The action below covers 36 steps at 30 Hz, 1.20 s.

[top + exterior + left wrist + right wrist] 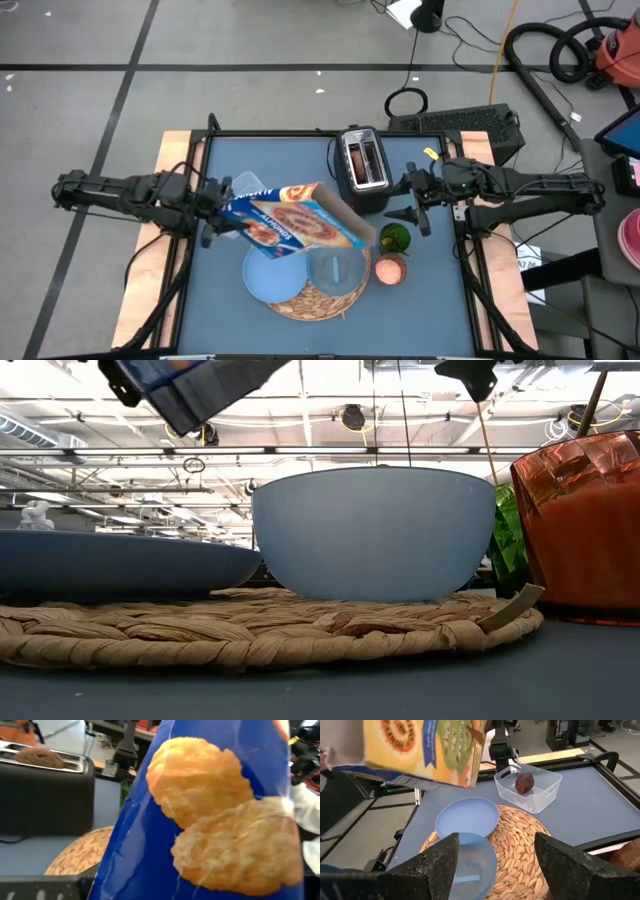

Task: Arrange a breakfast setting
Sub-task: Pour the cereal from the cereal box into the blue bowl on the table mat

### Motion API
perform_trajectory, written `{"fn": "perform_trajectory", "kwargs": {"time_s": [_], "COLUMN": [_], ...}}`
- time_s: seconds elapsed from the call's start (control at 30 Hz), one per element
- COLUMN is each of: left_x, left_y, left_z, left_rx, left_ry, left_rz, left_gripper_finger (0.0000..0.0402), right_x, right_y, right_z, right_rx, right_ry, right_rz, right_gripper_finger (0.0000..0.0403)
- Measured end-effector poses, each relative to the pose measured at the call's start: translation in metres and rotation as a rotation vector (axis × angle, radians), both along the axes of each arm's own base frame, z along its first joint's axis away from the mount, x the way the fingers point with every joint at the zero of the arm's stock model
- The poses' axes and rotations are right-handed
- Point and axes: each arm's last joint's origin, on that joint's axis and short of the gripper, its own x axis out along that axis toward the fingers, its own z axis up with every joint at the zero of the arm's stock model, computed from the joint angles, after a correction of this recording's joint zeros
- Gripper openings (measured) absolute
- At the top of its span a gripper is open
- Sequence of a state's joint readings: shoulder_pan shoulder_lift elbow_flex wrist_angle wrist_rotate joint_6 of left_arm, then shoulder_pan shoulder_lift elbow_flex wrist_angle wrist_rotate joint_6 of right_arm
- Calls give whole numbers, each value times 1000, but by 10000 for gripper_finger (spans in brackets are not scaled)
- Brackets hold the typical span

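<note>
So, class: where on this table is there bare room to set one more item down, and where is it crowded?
Bare table lies right of the orange cup, also left of the blue plate, and at the back, left of the toaster. Crowded: the middle, under the cereal box, around the mat.

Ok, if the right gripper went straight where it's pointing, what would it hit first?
Probably the cereal box or the left gripper holding it, though depth is unclear.
</note>
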State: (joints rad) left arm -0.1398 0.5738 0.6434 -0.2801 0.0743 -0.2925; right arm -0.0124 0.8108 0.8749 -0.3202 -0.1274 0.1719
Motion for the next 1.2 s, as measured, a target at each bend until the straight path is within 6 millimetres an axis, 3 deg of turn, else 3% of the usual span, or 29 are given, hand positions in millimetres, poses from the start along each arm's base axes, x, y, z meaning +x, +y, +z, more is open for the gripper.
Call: {"fn": "perform_trajectory", "kwargs": {"time_s": [0.2, 0.4, 0.6, 0.93, 1.2], "left_x": [-13, -27, -28, 3, 37], "left_y": [1, 3, 3, -2, -7], "left_z": [3, 30, 55, 91, 95], "left_rx": [4, 15, -1, 33, 92], "left_ry": [127, 216, 355, 581, 744], "left_rz": [-29, -28, -27, -39, -58], "left_gripper_finger": [195, 195, 195, 195, 195], "right_x": [1, 8, 16, 25, 28], "right_y": [0, 0, 0, 0, 0], "right_z": [0, -1, -4, -12, -14], "right_rx": [7, 86, 98, 98, 98], "right_ry": [-5, -4, 9, 52, 64], "right_rz": [-3, -30, -35, -37, -37], "right_gripper_finger": [254, 254, 254, 254, 254]}}
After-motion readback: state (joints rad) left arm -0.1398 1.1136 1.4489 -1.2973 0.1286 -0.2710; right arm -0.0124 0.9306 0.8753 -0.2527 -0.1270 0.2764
